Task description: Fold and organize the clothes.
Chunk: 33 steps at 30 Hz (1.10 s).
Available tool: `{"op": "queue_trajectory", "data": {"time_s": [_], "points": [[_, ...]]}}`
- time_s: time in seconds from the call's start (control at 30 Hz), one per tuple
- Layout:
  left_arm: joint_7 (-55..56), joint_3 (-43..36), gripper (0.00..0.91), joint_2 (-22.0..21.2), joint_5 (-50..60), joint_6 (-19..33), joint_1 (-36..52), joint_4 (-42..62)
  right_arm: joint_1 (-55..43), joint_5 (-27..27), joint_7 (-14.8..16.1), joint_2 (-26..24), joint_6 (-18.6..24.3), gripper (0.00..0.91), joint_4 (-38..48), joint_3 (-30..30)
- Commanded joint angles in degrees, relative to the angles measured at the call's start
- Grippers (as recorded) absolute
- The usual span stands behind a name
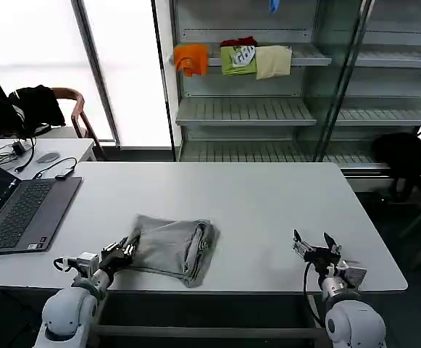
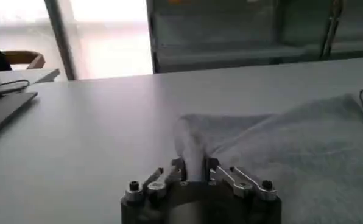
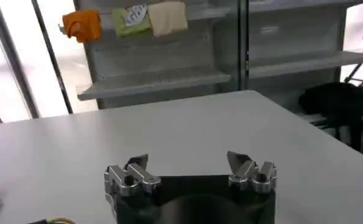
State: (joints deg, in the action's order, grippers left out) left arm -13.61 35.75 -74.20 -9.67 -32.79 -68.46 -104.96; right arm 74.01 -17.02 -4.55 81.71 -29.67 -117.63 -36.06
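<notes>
Left hand [image 1: 125, 251] is clamped on the near-left corner of the folded light grey soft shirt [image 1: 172, 248] on the white tabletop [image 1: 268, 210]; right hand [image 1: 316, 249] waits apart, spread. Pull low and evenly so layers don't slip.

The left end effector [image 1: 125, 250] sits low at about 7 o'clock, its fingers [image 2: 179, 170] pinched together on grey fabric. The right end effector [image 1: 313, 246] rests at 5 o'clock, fingers spread wide.

No readable text anywhere; perhaps white lettering on the green folded piece [image 1: 238, 59], illegible
</notes>
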Motion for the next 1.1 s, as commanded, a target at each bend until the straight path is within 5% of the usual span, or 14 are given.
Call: {"op": "queue_trajectory", "data": {"time_s": [0.03, 0.33, 0.47, 0.7, 1.1], "points": [[-0.3, 0.1, 0.020, -0.3, -1.7, -0.2, 0.0, 0.8, 0.0, -0.1, -0.1, 0.0, -0.1, 0.907, -0.3, 0.0], [-0.3, 1.2, 0.020, -0.4, -4.8, 2.5, -0.1, 0.6, -0.2, 0.0, -0.4, 0.1, -0.4, 0.907, -0.6, 0.1], [-1.8, 3.5, 0.020, 0.7, 3.2, 6.7, -0.1, -0.1, -0.5, 0.1, -0.6, 0.2, -0.5, 0.907, -0.5, 0.3], [-4.1, 11.2, 0.020, 6.0, 11.7, 7.4, 2.5, -1.1, -1.6, 0.2, -0.7, 0.4, -0.6, 0.907, 0.3, 0.8], [-5.1, 16.3, 0.010, 19.4, 8.6, 2.4, 9.3, 0.4, -3.3, 0.1, -0.4, 0.5, -0.3, 0.907, 2.7, 1.7]]}}
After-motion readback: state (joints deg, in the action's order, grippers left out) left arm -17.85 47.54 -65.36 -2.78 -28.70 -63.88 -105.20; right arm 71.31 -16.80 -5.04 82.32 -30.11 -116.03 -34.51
